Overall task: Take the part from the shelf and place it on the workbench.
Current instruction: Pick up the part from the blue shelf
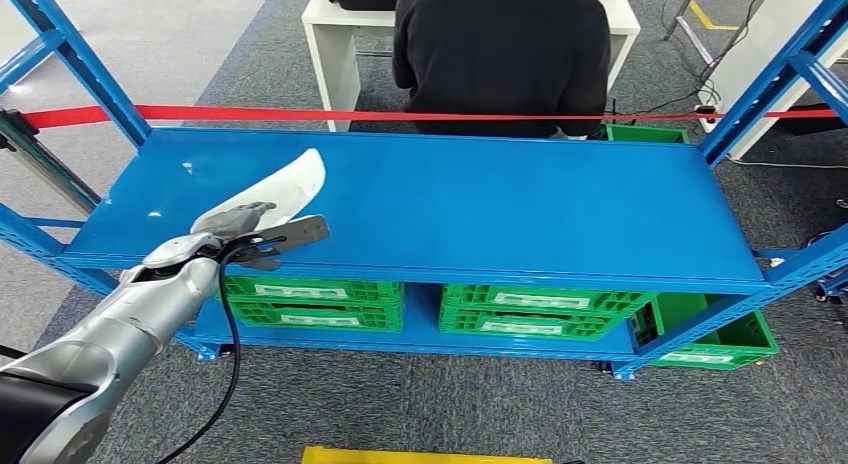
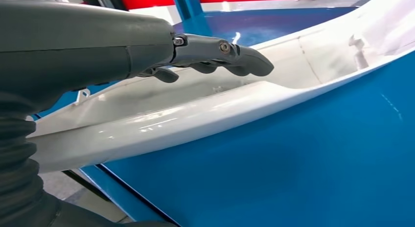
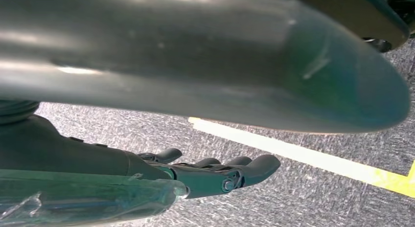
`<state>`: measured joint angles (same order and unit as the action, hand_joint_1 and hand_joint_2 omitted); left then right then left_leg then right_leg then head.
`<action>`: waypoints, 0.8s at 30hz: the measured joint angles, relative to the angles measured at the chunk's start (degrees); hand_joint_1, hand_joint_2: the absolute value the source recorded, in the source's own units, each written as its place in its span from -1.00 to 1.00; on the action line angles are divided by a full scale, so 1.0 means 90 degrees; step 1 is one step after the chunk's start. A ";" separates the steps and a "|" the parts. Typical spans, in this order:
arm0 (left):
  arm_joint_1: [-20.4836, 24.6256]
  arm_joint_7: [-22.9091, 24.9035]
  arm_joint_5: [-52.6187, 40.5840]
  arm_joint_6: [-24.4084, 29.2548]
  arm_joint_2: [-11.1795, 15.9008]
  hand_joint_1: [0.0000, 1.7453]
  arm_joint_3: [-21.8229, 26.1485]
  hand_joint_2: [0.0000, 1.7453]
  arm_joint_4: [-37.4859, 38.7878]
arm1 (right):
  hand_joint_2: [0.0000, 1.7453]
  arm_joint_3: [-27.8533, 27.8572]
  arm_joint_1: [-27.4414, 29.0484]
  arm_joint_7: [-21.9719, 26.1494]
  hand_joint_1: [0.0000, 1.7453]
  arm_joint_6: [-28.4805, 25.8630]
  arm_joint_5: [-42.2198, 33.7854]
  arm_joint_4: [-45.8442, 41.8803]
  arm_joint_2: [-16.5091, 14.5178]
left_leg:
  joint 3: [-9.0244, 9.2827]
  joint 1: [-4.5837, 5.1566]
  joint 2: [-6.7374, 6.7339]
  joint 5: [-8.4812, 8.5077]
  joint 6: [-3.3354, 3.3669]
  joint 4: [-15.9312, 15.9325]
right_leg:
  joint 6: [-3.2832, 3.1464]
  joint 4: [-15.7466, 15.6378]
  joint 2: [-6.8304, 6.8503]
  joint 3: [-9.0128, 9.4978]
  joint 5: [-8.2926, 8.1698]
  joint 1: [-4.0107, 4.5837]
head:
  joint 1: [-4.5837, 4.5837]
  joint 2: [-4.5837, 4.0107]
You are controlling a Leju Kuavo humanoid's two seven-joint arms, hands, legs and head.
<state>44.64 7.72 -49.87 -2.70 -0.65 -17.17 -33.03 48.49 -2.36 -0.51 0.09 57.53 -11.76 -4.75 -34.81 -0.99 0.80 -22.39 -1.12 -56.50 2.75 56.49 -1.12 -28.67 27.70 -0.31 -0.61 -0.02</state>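
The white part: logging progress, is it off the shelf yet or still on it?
Still on it. The white part lies on the blue shelf; the left hand reaches over it.

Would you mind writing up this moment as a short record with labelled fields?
part: long white curved part lying on the blue shelf top, near its left end
left hand: left hand over the near end of the part, fingers extended above its inner face; grip not yet evident
right hand: right hand hanging over the grey floor, holding nothing
below shelf: green crates
behind shelf: person in black, red tape
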 joint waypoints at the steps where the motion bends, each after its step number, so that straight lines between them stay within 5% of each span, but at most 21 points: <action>1: 0.0000 0.0000 -0.0002 0.0002 0.0005 -1.00 0.0007 1.00 0.0004 | -1.00 0.0002 0.0000 -0.0001 -1.00 0.0000 -0.0006 -0.0002 0.0002 | 0.0000 0.0000 0.0000 0.0000 0.0000 0.0000 | 0.0000 0.0000 0.0000 0.0000 0.0000 0.0000 | 0.0000 0.0000; 20: -0.0006 0.0004 -0.0012 0.0027 0.0052 -1.00 0.0086 1.00 0.0039 | -1.00 0.0180 -0.0006 0.0045 -1.00 -0.0053 -0.0182 -0.0018 0.0024 | 0.0004 0.0000 0.0001 0.0000 0.0000 0.0000 | 0.0000 0.0000 0.0001 0.0005 0.0000 0.0000 | 0.0000 0.0000; 21: -0.0011 0.0005 -0.0013 0.0032 0.0061 -0.71 0.0106 1.00 0.0043 | -1.00 0.0216 -0.0007 0.0066 -1.00 -0.0063 -0.0217 -0.0025 0.0033 | 0.0005 0.0000 0.0001 0.0000 0.0000 0.0000 | 0.0000 0.0000 0.0001 0.0005 0.0000 0.0000 | 0.0000 0.0000; 24: -0.0039 0.0005 -0.0015 0.0036 0.0092 0.79 0.0169 1.00 0.0052 | -1.00 0.0311 -0.0012 0.0126 -1.00 -0.0077 -0.0272 -0.0047 0.0066 | 0.0006 0.0000 0.0001 0.0000 0.0000 0.0000 | 0.0000 0.0000 0.0001 0.0006 0.0000 0.0000 | 0.0001 0.0000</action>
<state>44.29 7.76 -50.01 -2.38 0.18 -15.66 -32.57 51.29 -2.47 0.63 -0.60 55.08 -12.18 -4.16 -34.76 -0.99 0.81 -22.39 -1.12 -56.50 2.75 56.49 -1.12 -28.62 27.70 -0.31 -0.61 -0.02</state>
